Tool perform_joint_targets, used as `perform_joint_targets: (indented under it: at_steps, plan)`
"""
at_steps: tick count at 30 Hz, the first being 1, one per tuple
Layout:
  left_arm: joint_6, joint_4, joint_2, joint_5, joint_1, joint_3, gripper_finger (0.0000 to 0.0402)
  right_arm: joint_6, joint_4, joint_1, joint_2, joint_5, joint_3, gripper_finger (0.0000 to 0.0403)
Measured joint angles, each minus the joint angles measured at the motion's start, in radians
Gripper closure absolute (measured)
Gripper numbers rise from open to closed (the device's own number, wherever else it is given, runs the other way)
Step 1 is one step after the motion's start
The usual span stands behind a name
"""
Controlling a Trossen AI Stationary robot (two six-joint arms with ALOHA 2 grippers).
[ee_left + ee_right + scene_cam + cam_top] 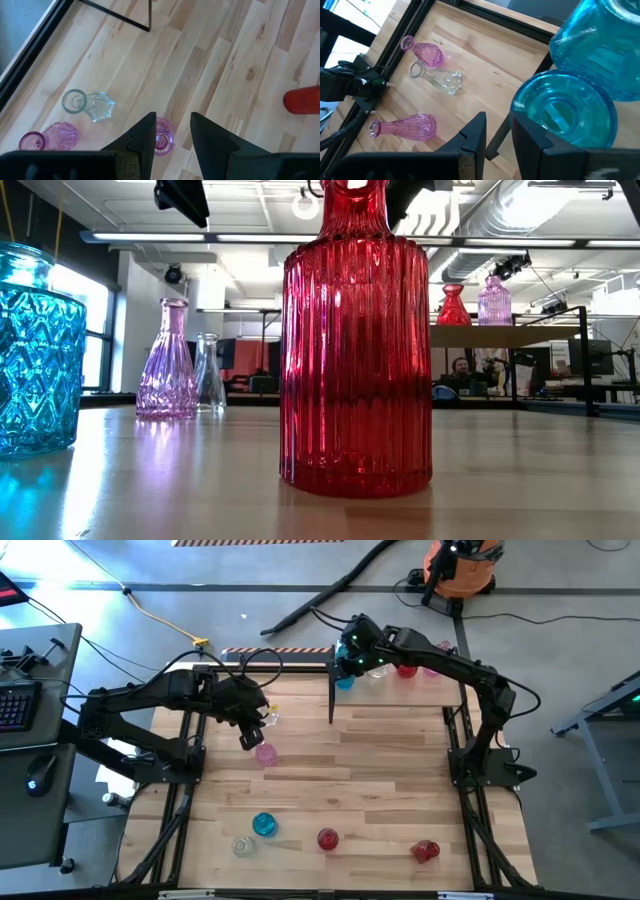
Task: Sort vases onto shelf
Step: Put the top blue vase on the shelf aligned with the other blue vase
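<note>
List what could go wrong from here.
1. The left gripper hangs open over the upright pink vase. If it closes off-centre, it could tip the vase onto the clear vase standing nearby.
2. The right gripper sits right beside a blue vase, with a second blue vase next to that one. A sideways move might knock the two together.

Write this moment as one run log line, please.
left pincer: open, over upright pink vase | right pincer: beside blue vase
</note>
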Motion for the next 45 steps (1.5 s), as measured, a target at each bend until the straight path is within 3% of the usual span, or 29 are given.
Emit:
perform_joint_targets:
  at_steps: [23, 45]
  plan:
    - [0.001, 0.0, 0.0, 0.0, 0.0, 0.0, 0.0289, 0.0, -0.045, -0.007, -0.002, 0.029, 0.0, 0.0331]
    - [0.001, 0.0, 0.0, 0.0, 0.0, 0.0, 0.0289, -0.016, -0.053, -0.013, -0.002, -0.007, 0.0, 0.0331]
